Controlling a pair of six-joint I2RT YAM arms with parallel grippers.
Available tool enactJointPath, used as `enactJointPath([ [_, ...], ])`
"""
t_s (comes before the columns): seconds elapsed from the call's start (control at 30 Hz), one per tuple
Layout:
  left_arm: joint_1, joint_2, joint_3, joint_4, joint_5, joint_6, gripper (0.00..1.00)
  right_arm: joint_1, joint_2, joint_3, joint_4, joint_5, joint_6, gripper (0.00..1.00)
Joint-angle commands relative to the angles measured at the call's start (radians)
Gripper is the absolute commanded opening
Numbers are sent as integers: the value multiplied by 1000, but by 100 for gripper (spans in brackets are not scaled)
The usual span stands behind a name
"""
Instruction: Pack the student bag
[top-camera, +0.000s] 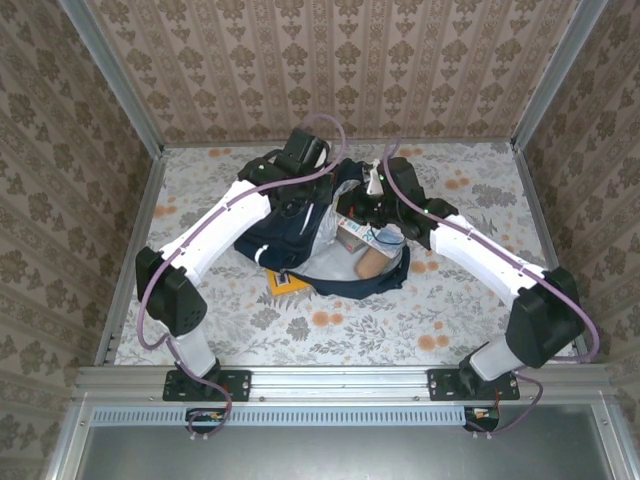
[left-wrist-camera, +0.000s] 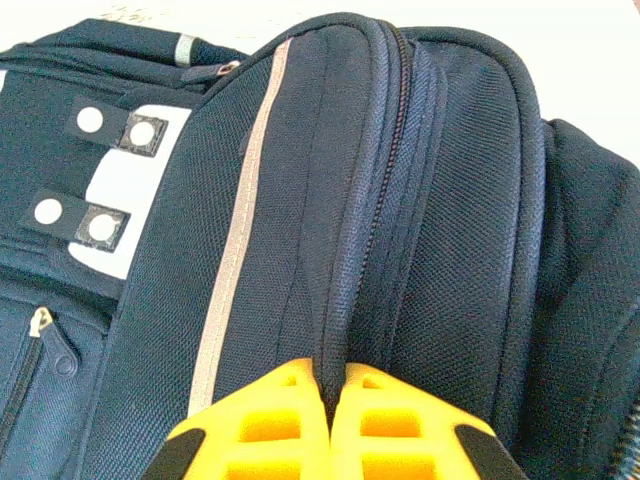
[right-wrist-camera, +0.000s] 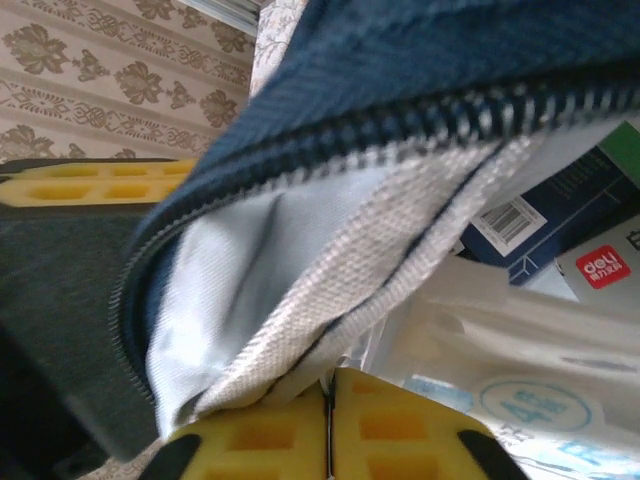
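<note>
On the worktop (top-camera: 450, 320), student bag (top-camera: 295, 240) looks partly packed.
Left hand (left-wrist-camera: 335, 420) and right hand (right-wrist-camera: 330, 430) both pinch its fabric; stationery (right-wrist-camera: 590, 265) inside, zip (right-wrist-camera: 400, 120) undone.

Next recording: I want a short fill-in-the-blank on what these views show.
1. The left tool pinches a fold of the student bag, whose white patch carries ____ dark snap tabs.
2. The right tool grips the bag's edge just below its open ____.
3. The red label inside the bag reads ____.
Missing words: two; zipper; deli.
</note>
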Motion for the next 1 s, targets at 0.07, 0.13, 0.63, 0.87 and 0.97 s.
enactJointPath([
  [0.07,-16,-75,18,148,47,-53,0,47,56,-23,-27,-15,-28,44],
  [0.13,-15,-74,15,148,47,-54,0,39,21,-17,-78,28,-57,54],
  [0.63,6,-113,35,135,8,-65,0,-142,-143,-204,-58,0,-78,53],
  [0.87,6,-128,74,137,38,-72,0,-103,34,-130,42,-26,-38,51],
  [0.97,7,-137,73,137,27,-67,0,-80,118,-85,26,-36,-41,49],
])
